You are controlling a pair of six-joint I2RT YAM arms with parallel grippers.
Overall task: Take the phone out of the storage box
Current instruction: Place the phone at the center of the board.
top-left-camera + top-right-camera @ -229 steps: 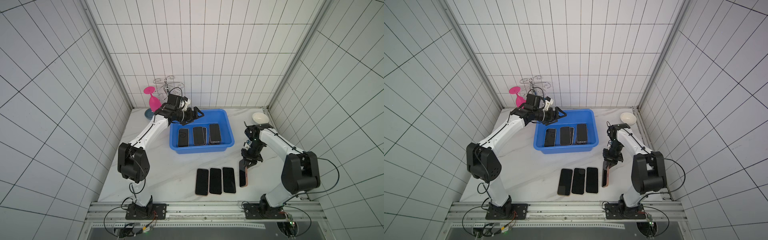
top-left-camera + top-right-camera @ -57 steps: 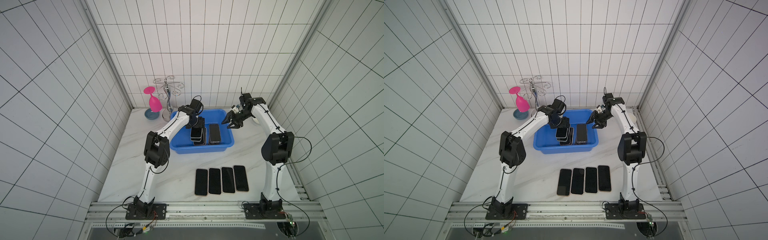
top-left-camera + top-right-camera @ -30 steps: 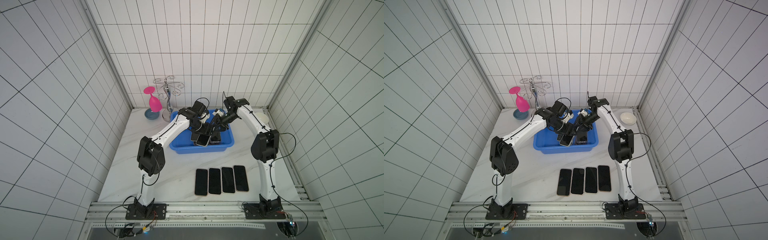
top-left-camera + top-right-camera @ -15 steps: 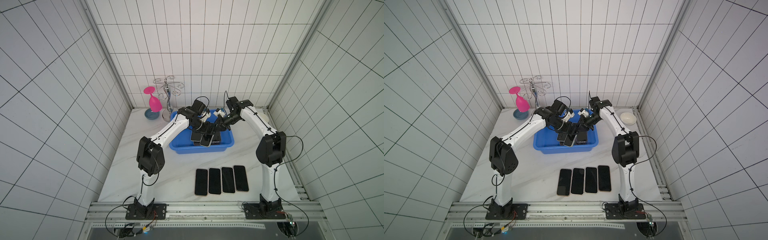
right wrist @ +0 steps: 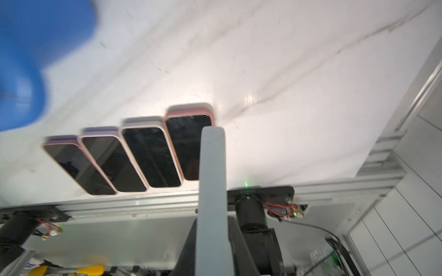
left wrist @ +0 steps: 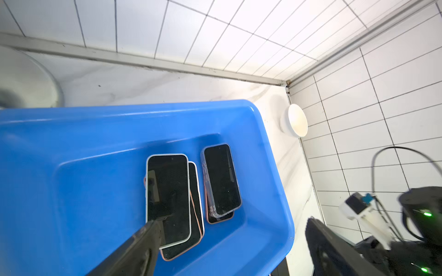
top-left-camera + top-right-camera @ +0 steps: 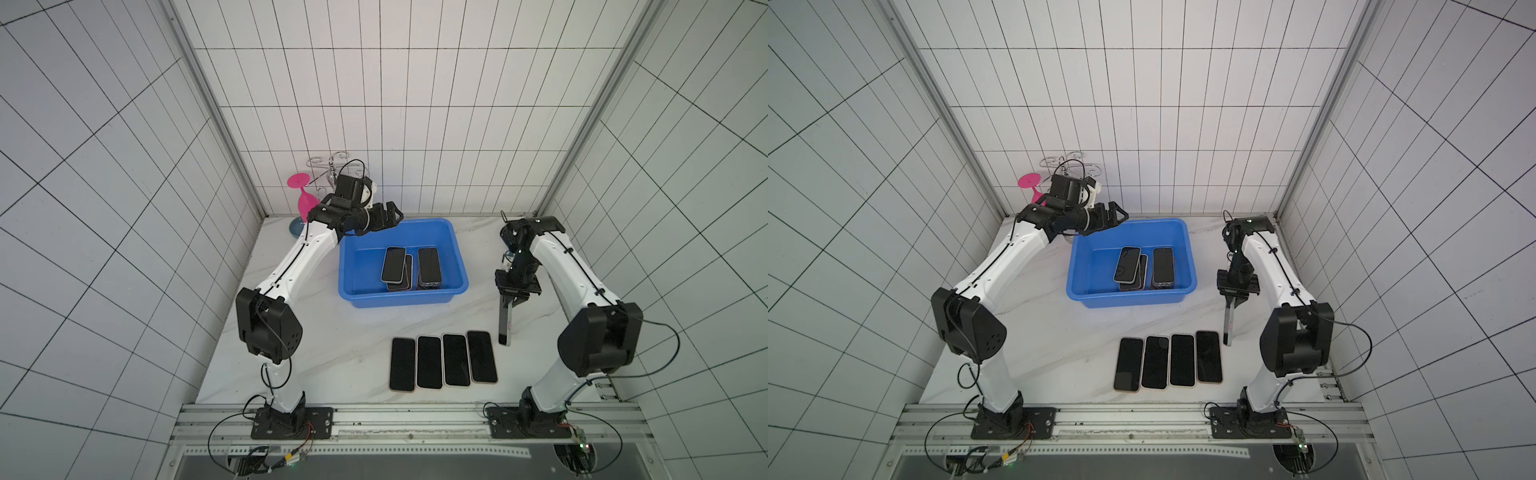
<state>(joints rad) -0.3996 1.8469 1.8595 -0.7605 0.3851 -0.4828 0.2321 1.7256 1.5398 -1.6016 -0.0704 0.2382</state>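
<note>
Phone (image 7: pixel 504 328) hung upright in right pincer (image 7: pixel 510 302), 3 o'clock of row (image 7: pixel 444 360), for laying alongside; left pincer (image 7: pixel 394 214) stood wide, empty.

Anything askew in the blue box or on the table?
Yes. In the storage box, the white-edged phone lies skewed on top of an orange-edged phone. The row of four phones on the table looks tidy.

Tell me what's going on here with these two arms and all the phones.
The right gripper is shut on a phone, holding it upright beside a row of four phones on the table. The left gripper hangs open over a back corner of the storage box; overlapping phones lie inside.
</note>
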